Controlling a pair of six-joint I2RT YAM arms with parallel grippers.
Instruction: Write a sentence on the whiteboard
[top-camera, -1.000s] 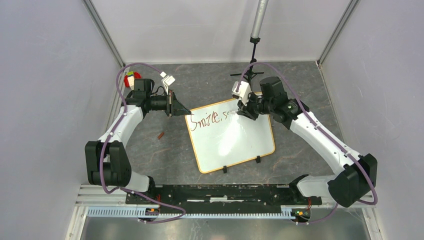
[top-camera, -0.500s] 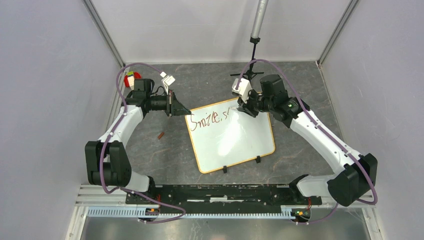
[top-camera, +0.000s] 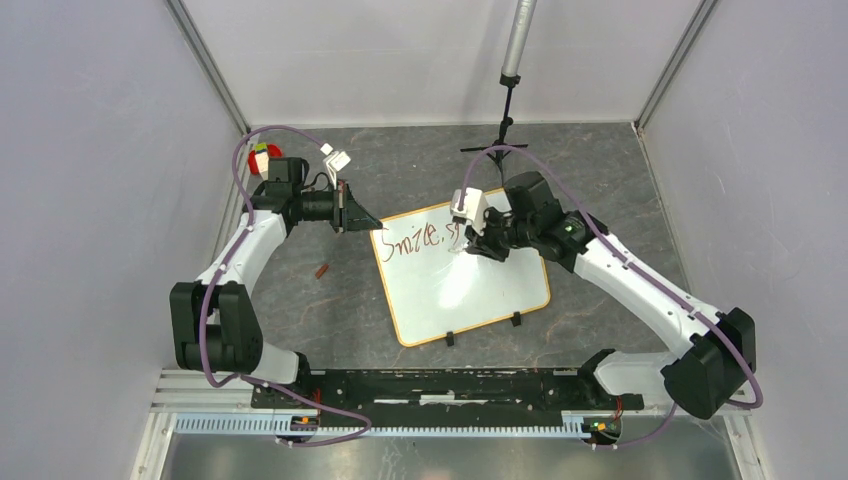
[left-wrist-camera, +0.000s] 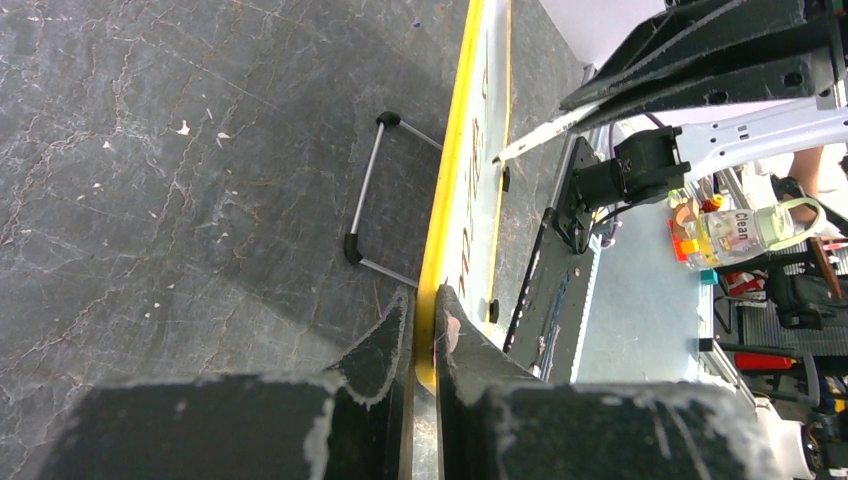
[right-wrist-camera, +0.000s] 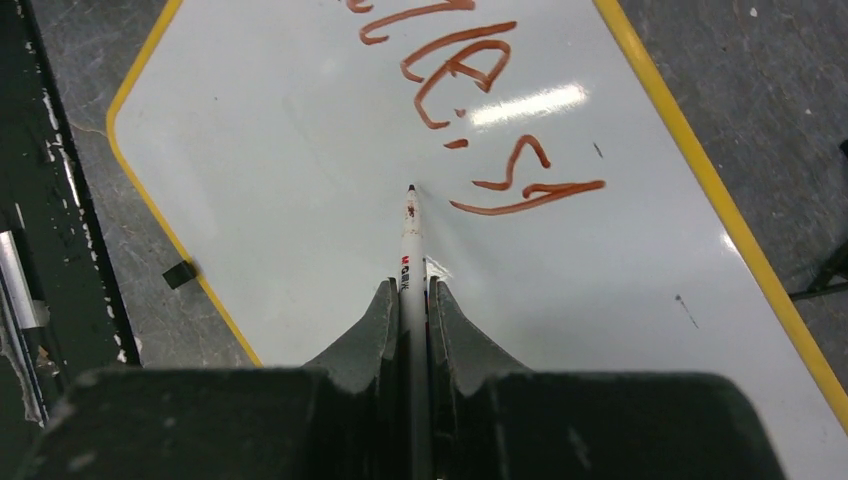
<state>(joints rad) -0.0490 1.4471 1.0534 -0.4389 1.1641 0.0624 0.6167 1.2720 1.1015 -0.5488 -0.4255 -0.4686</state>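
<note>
The whiteboard (top-camera: 470, 285) lies tilted on the dark table, white with a yellow-orange frame (left-wrist-camera: 455, 170). The sentence (top-camera: 418, 238), in dark red, reads "Smile," followed by two fresh strokes (right-wrist-camera: 525, 185). My left gripper (top-camera: 374, 226) is shut on the board's far-left corner, its fingers (left-wrist-camera: 425, 300) clamping the frame edge. My right gripper (right-wrist-camera: 410, 285) is shut on a white marker (right-wrist-camera: 410, 235). The marker's tip is at the board surface just below the last strokes. In the top view the right gripper (top-camera: 468, 246) hangs over the board's upper middle.
Two black clips (top-camera: 450, 339) (top-camera: 517, 319) sit on the board's near edge. A thin black stand with a grey pole (top-camera: 508, 110) rises at the back. A red, yellow and green object (top-camera: 264, 157) lies far left, a small brown piece (top-camera: 322, 270) beside the board.
The right arm has swung left and nearer, carrying the marker from the end of the lettering to just below it. More red strokes follow "Smile,". The left arm has stayed still.
</note>
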